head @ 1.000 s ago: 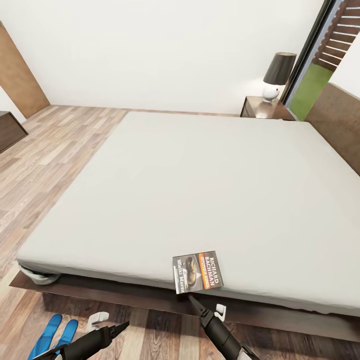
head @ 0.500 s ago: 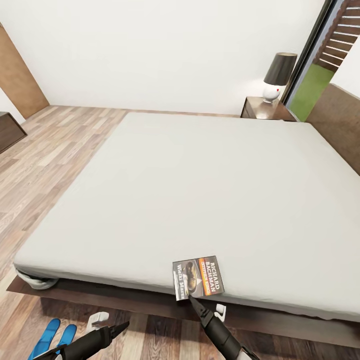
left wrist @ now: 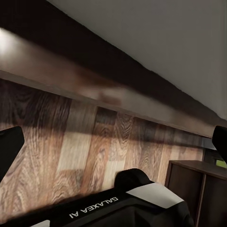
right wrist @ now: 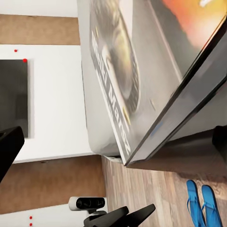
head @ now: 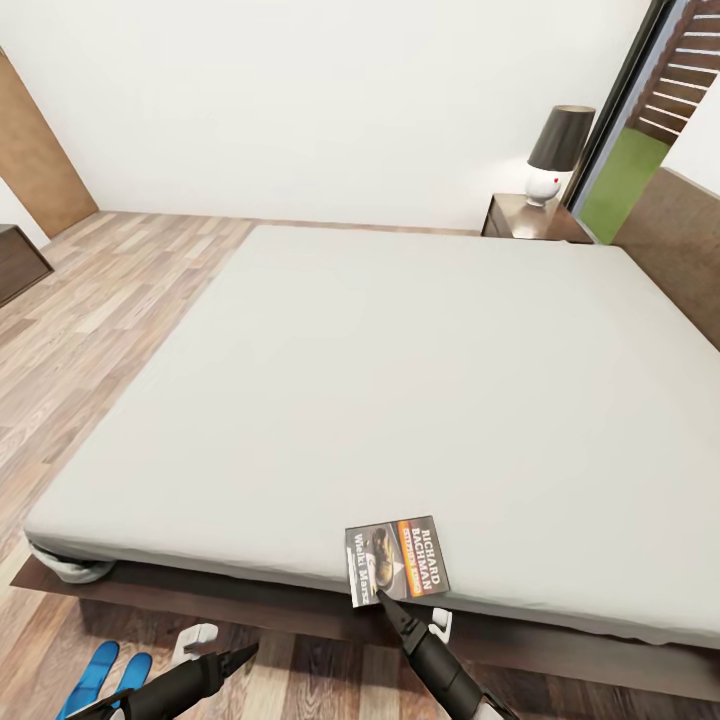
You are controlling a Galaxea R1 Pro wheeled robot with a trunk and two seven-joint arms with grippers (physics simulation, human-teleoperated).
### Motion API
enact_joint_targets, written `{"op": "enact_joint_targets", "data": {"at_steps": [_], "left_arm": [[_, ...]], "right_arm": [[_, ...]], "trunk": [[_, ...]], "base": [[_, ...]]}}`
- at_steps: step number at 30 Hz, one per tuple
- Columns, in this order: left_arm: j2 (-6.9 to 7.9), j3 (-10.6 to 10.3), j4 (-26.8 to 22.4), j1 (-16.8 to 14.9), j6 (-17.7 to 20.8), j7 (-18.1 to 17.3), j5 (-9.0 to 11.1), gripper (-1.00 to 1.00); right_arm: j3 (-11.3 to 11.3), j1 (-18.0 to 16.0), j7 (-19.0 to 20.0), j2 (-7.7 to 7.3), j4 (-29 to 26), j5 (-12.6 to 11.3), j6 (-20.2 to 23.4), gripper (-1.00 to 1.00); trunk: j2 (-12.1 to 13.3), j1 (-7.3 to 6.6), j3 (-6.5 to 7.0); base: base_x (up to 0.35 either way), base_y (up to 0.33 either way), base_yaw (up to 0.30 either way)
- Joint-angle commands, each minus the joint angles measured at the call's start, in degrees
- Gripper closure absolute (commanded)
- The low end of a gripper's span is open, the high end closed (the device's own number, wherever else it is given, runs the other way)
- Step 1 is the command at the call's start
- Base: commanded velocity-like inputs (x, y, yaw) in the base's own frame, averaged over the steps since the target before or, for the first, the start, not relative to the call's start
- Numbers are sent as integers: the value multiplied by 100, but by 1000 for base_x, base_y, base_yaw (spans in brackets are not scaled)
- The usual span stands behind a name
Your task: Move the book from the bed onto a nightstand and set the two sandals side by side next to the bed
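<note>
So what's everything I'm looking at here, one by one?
bed: one, pale grey mattress on a dark brown base, middle of the room
book: one, dark cover with an orange band, at the mattress's near edge
sandals: two, bright blue, side by side on the floor near the bed's corner
nightstand: one, reddish-brown, beyond the bed's far corner
lamp: one, dark shade on a white base, on the nightstand
floor: brown wood planks
left gripper: black, low over the floor, open
right gripper: black, tips at the book's near corner
</note>
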Motion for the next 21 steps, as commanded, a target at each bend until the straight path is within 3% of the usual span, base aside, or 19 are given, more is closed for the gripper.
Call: {"op": "enact_joint_targets", "data": {"at_steps": [1,13,21], "left_arm": [[7,-33,-3,-2,47,-3,60,-100],[7,-40,-3,-2,47,-4,60,-100],[7,-40,-3,-2,47,-3,60,-100]], "right_arm": [[33,-3,13,-1,4,-44,2,-100],[33,-3,13,-1,4,-44,2,-100],[33,-3,13,-2,4,-44,2,-100]], "trunk": [[-2,0,-3],[-2,0,-3],[-322,175,-147]], "base": [[13,0,0],[2,0,0],[0,0,0]]}}
